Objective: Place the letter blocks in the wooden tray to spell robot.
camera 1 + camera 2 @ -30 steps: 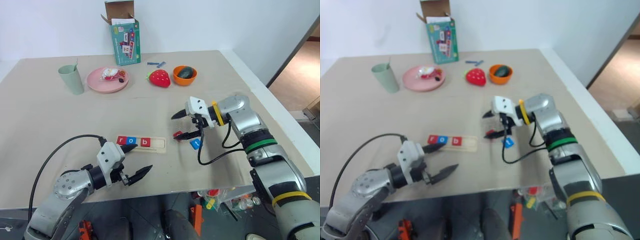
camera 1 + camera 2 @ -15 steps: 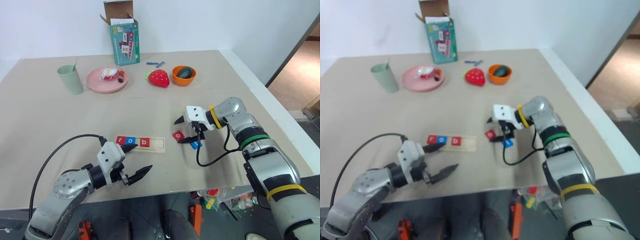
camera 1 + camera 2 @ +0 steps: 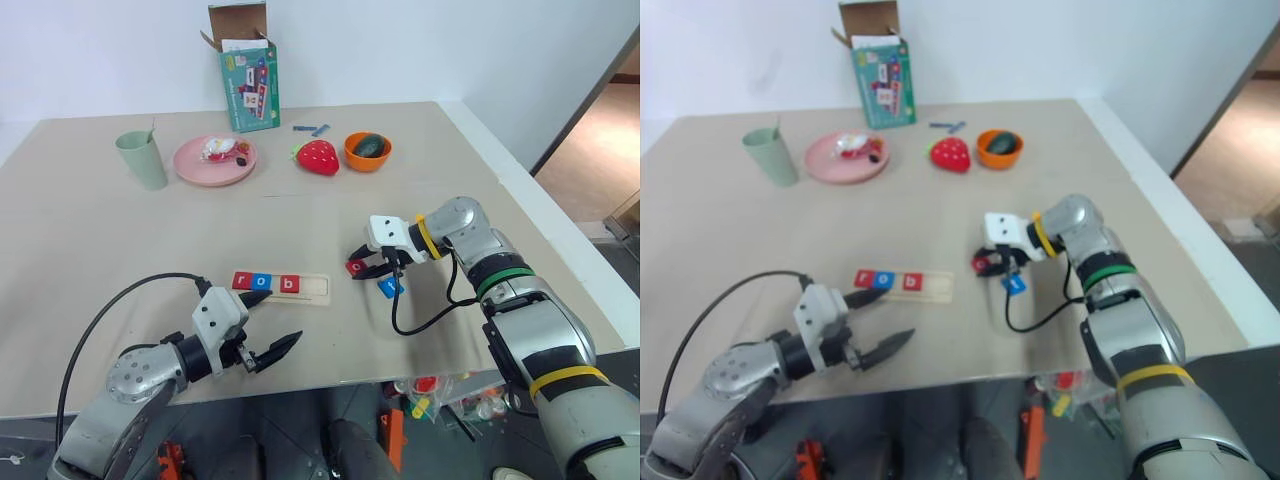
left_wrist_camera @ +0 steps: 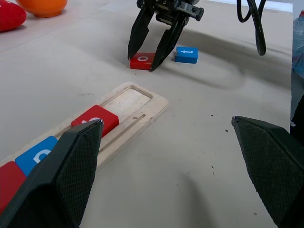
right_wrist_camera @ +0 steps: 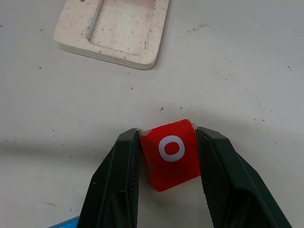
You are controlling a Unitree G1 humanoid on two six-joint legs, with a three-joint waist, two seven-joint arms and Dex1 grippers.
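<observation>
The wooden tray [image 3: 310, 289] lies near the table's front and holds a red r [image 3: 242, 281], a blue o [image 3: 263, 283] and a red b [image 3: 290, 285]; its right end [image 5: 114, 31] is bare. To its right, my right gripper [image 3: 357, 268] is shut on a red o block [image 5: 171, 154] that rests on the table, one finger pressed against each side. A blue t block [image 3: 390, 288] lies just beside it. My left gripper [image 3: 283, 318] hovers open in front of the tray, with nothing between its fingers.
At the back stand a green cup [image 3: 142, 158], a pink plate [image 3: 214, 160], a toy strawberry [image 3: 319, 156], an orange bowl [image 3: 369, 150], a teal box [image 3: 248, 85] and thin blue sticks [image 3: 312, 128]. The table's front edge runs close behind my left gripper.
My right gripper came down onto the table and closed from wide open onto the red o block. The left arm kept still.
</observation>
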